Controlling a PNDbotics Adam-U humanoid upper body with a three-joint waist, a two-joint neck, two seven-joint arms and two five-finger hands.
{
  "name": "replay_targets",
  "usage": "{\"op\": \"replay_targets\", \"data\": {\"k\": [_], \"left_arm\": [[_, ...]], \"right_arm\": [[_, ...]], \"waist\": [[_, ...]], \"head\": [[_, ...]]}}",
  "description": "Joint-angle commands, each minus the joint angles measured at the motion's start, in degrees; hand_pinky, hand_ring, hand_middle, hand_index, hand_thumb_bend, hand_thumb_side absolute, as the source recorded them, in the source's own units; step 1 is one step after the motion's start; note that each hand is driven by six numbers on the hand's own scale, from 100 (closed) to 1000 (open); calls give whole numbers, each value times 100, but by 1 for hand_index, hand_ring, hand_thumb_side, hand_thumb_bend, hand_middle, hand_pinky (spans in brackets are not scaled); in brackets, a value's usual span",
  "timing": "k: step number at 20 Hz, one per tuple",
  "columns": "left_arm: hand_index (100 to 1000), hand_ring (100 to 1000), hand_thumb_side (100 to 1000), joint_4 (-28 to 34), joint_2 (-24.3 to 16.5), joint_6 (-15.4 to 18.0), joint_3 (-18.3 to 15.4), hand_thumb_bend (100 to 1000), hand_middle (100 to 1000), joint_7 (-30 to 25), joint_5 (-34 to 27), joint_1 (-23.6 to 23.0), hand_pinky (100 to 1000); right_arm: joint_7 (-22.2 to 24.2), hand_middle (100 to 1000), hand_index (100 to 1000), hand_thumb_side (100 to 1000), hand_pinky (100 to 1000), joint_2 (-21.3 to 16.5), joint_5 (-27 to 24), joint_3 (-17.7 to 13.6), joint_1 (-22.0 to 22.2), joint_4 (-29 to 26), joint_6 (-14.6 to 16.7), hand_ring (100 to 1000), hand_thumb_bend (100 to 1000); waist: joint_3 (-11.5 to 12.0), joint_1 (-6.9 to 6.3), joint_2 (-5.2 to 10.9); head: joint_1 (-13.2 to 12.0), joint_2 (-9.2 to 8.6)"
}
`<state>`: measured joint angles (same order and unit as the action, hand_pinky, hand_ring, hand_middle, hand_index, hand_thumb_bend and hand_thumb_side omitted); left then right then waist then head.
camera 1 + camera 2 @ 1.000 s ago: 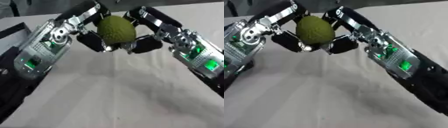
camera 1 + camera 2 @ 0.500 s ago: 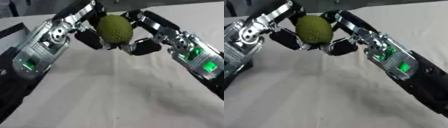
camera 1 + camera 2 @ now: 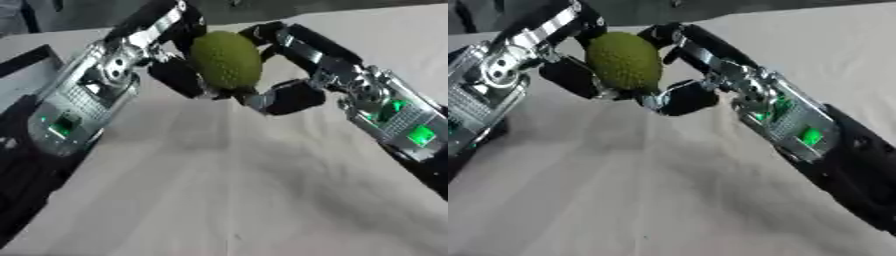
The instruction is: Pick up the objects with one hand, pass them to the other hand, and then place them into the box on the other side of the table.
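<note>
Both arms stay at about the same height as a second ago, green fruit [image 3: 226,60] pinched between them above the table [image 3: 262,200]. Left hand [image 3: 171,70] and right hand [image 3: 284,92] curl round it, long axis nearer level, sloping down to the right.

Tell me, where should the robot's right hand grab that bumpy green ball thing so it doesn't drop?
Probably around the wide middle of the green fruit, coming from its right side. It is oval, lying nearly sideways, and the left hand already covers its left side. The right hand curls round the open right side and underneath.
</note>
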<state>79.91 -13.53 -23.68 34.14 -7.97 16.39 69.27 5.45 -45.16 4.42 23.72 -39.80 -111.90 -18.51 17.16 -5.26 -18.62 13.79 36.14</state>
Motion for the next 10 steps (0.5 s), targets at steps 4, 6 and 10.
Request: {"op": "replay_targets", "data": {"k": [4, 6, 10], "left_arm": [[437, 440, 100, 39, -161, 149, -90, 611, 407, -148, -68, 73, 635], [427, 433, 100, 54, -191, 168, -112, 613, 398, -177, -91, 55, 630], [400, 416, 100, 127, -341, 159, -188, 622, 379, -134, -162, 13, 621]], "right_arm": [[-105, 715, 826, 182, 751, -77, -19, -73, -38, -36, -39, 849, 739], [-137, 714, 825, 184, 750, -82, -18, -76, -22, -36, -69, 849, 730], [-222, 717, 831, 189, 751, -108, -37, -100, 18, -32, -138, 853, 732]], "waist": [[-15, -64, 324], [-20, -63, 324], [-27, -60, 333]], "head": [[-33, -50], [-40, -40], [-45, -26]]}}
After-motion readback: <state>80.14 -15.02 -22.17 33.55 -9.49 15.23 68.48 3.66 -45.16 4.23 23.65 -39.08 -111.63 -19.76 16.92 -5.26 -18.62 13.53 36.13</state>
